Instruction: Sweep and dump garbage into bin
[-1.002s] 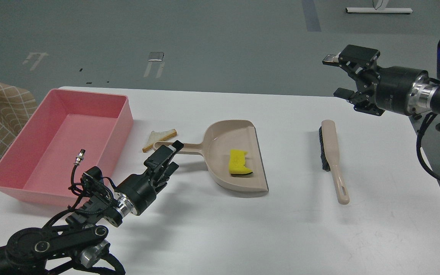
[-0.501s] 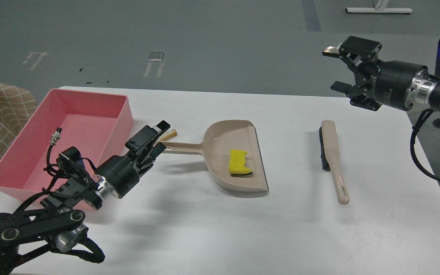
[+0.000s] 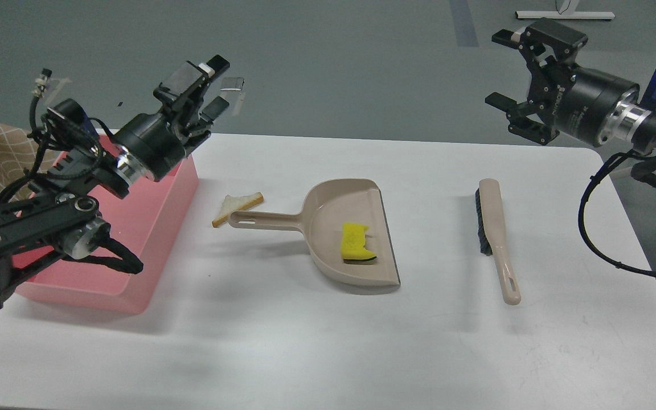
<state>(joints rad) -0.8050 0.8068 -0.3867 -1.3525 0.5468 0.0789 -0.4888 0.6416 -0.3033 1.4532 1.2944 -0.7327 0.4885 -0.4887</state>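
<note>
Two pieces of garbage lie on your white counter (image 3: pixel 316 341), neither of them in the bin. The bright yellow sponge chunk with a dark underside (image 3: pixel 356 243) sits inside the pan of the beige plastic long-handled dustpan (image 3: pixel 328 222), toward its right, open edge. The triangular white bread slice with a brown crust (image 3: pixel 238 205) lies flat on the counter at the far left end of the dustpan's handle, touching or just beside the handle's tip; you cannot tell which from here. It is between the dustpan and the bin.

The large shallow rectangular pink plastic tub (image 3: pixel 157 228) that serves as the bin stands at the left of the counter, near the bread but apart from it. Most of its inside is hidden behind your left arm.

To the right of the dustpan, well apart from it, a beige hand brush with dark bristles (image 3: pixel 496 233) lies flat on the counter, its handle pointing toward the near edge.

Your left gripper (image 3: pixel 211 85) is raised above the far right corner of the tub, its two fingers spread wide with nothing between them. Your right gripper (image 3: pixel 504 71) hangs high beyond the far right of the counter, well above the brush, with its fingers spread wide and holding nothing.
</note>
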